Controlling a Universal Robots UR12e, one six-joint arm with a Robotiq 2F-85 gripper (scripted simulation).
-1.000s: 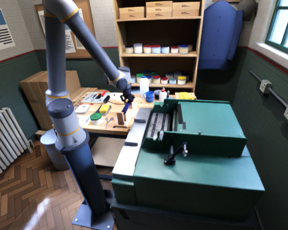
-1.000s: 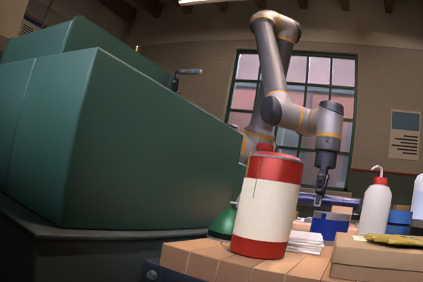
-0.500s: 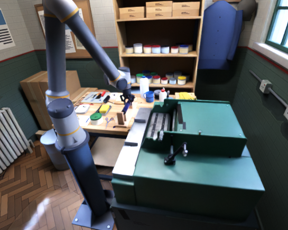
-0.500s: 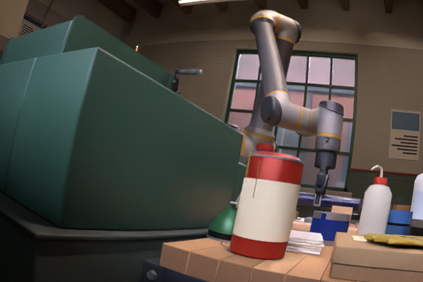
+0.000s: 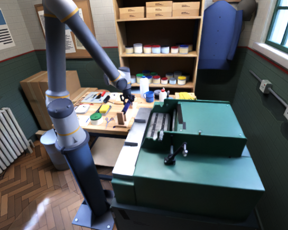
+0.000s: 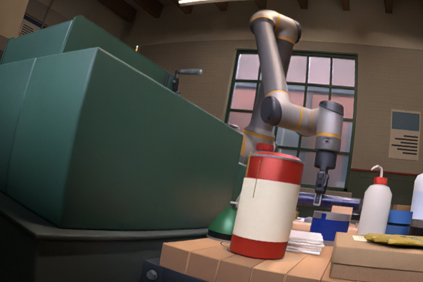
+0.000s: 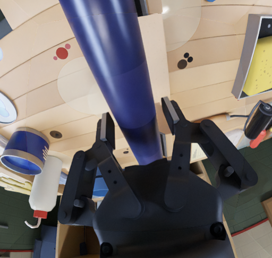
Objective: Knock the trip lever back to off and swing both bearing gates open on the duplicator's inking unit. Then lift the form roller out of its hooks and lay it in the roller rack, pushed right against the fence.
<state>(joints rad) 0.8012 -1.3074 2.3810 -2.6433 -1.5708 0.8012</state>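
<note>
The blue form roller [image 7: 117, 73] is partly hidden by my gripper and by the rack's wooden posts. It lies across the wooden roller rack [image 5: 121, 119] on the workbench, left of the green duplicator [image 5: 190, 147]. In the second side camera the roller [image 6: 330, 200] lies level behind a blue tin. The trip lever [image 5: 175, 154] stands on the duplicator's near deck. The inking unit's open bay [image 5: 161, 122] shows grey rollers. My gripper [image 7: 138, 121] straddles the form roller from above. It is open and holds nothing.
A shelf unit [image 5: 159, 44] with ink tins stands behind the bench. The bench holds a blue mug [image 5: 149, 96], squeeze bottles [image 5: 162, 94], a yellow sponge tray [image 5: 105, 108], scissors [image 5: 108, 121] and a white tub with a green lid. A red and white can [image 6: 268, 204] stands near the second side camera.
</note>
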